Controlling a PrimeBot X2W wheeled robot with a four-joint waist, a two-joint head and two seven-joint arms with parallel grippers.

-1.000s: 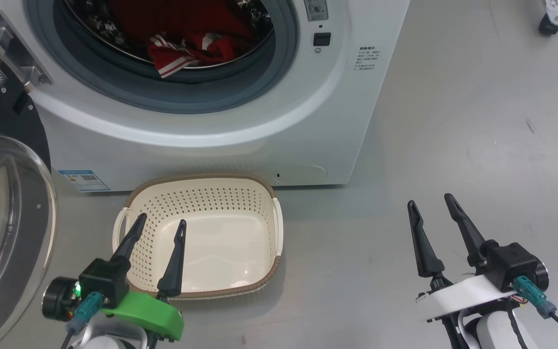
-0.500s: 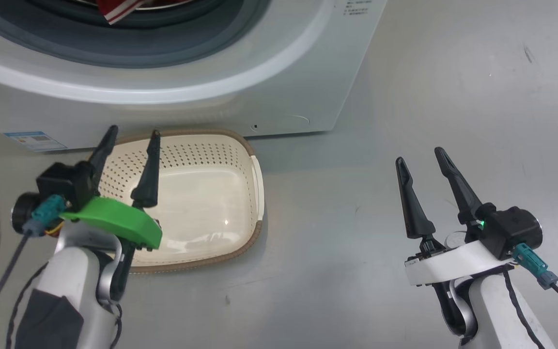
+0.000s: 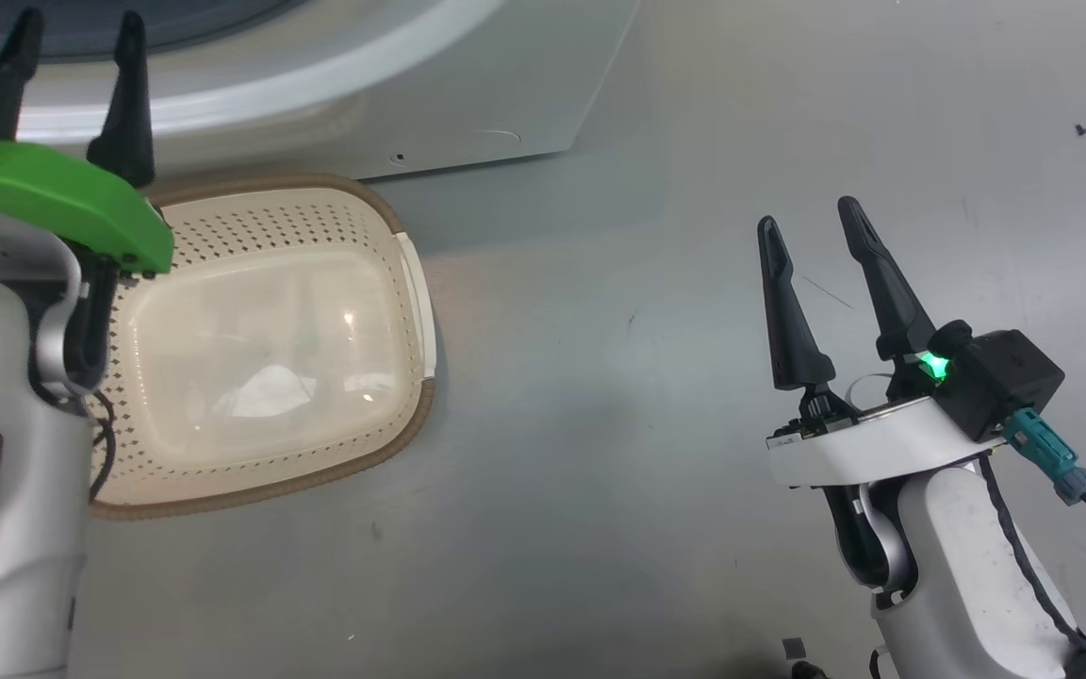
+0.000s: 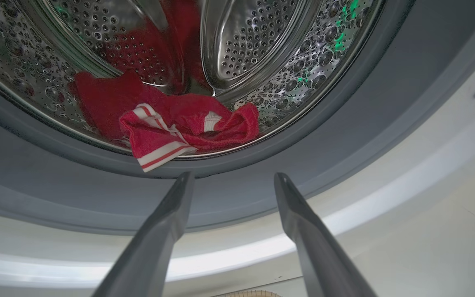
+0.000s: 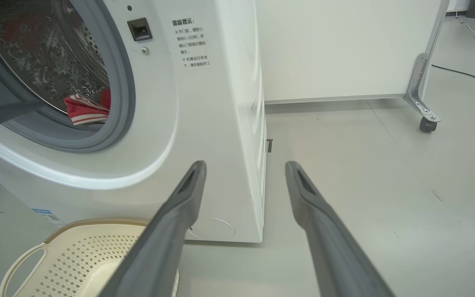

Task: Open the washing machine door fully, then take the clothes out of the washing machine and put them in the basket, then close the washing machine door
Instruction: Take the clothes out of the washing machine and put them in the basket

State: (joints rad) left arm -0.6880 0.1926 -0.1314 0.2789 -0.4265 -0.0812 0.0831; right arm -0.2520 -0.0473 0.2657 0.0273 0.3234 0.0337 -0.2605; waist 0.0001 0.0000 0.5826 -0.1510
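Observation:
The white washing machine stands with its drum mouth uncovered; its door is out of view. Red clothes with white stripes lie at the drum's front lip, also seen as clothes in the right wrist view. My left gripper is open and raised before the gasket, its fingertips just below the clothes and apart from them. The cream basket sits on the floor under it with nothing inside. My right gripper is open and holds nothing, over bare floor to the basket's right.
Grey floor stretches right of the machine. A white panel on a castor leg stands behind, with a cable on the floor past it. The basket's handle lies near the machine's front.
The head camera has tilted down, so the machine slid up out of the picture. My left gripper has moved from above the basket toward the drum mouth. The right arm has barely moved.

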